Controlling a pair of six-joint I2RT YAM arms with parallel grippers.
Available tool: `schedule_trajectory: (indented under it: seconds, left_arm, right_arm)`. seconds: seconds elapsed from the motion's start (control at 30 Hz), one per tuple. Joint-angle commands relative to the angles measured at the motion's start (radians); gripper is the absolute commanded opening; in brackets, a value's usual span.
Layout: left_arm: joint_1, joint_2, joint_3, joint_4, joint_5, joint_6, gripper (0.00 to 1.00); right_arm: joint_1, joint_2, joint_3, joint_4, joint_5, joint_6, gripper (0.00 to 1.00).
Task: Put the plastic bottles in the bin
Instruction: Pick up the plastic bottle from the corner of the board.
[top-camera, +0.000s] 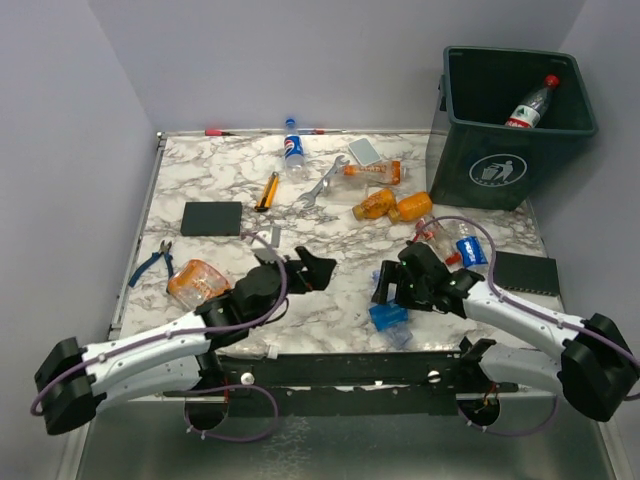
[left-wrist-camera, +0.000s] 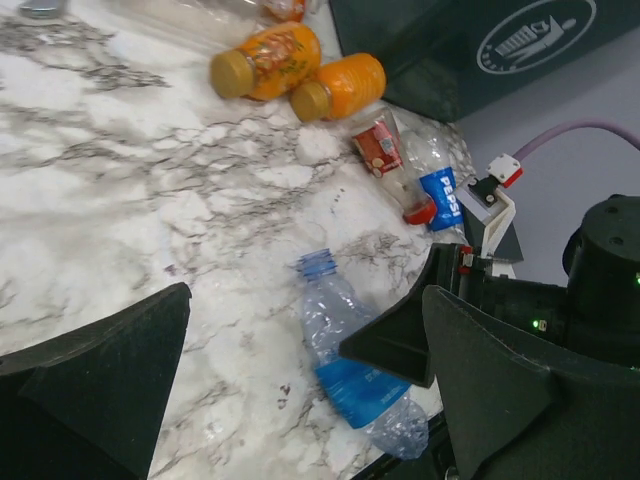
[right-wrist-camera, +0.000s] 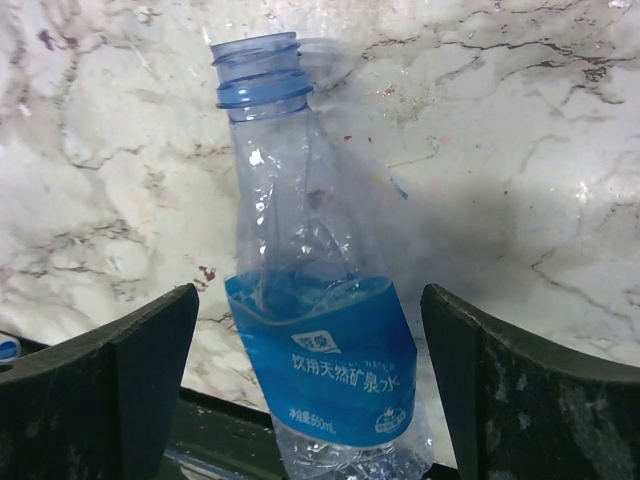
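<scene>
A crushed clear bottle with a blue label (right-wrist-camera: 320, 350) lies at the table's near edge, between the fingers of my open right gripper (right-wrist-camera: 310, 395), which hangs just over it (top-camera: 392, 296). My left gripper (top-camera: 303, 270) is open and empty. It faces that same bottle (left-wrist-camera: 350, 385) from the left, apart from it. Two orange bottles (top-camera: 392, 206), a Pepsi bottle (top-camera: 293, 150), a clear bottle with an orange label (top-camera: 372, 172) and crushed ones (top-camera: 455, 242) lie further back. A crushed orange bottle (top-camera: 197, 282) rests at the left. The dark green bin (top-camera: 480, 170) at the back right holds a red-capped bottle (top-camera: 530, 105).
A silver wrench (top-camera: 322, 183) and a yellow-handled tool (top-camera: 267, 190) lie mid-table. A black pad (top-camera: 211, 217) and blue pliers (top-camera: 152, 262) are on the left, and a black block (top-camera: 525, 272) is at the right edge. Grey walls close in three sides.
</scene>
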Motion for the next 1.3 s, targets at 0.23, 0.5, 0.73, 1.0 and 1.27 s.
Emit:
schedule_trajectory:
  seconds: [0.23,0.5,0.73,1.0,1.27]
  left_arm:
    - [0.0,-0.677,-0.226,-0.444,-0.174,-0.099,0.99]
    - [-0.001,-0.738,-0.212,-0.477,-0.147,-0.04,0.99]
    - [0.0,-0.679,-0.192,-0.294,0.005,0.051,0.99]
    - [-0.001,-0.526,-0.206,0.233,0.405,0.183,0.99]
    - [0.0,-0.272,0.0,0.285,0.626,0.268,0.99]
  right_arm:
    - [0.009,0.235,0.091,-0.012,-0.006,-0.104,0.81]
    - [0.008,0.17,0.089,0.055,-0.039,-0.073,0.43]
    - [0.009,-0.131,0.058,0.242,-0.091,-0.053,0.3]
    - [0.008,-0.366,0.077,0.663,-0.167,-0.025,0.28]
    - [0.008,-0.302,0.085,0.952,-0.31,0.066,0.27]
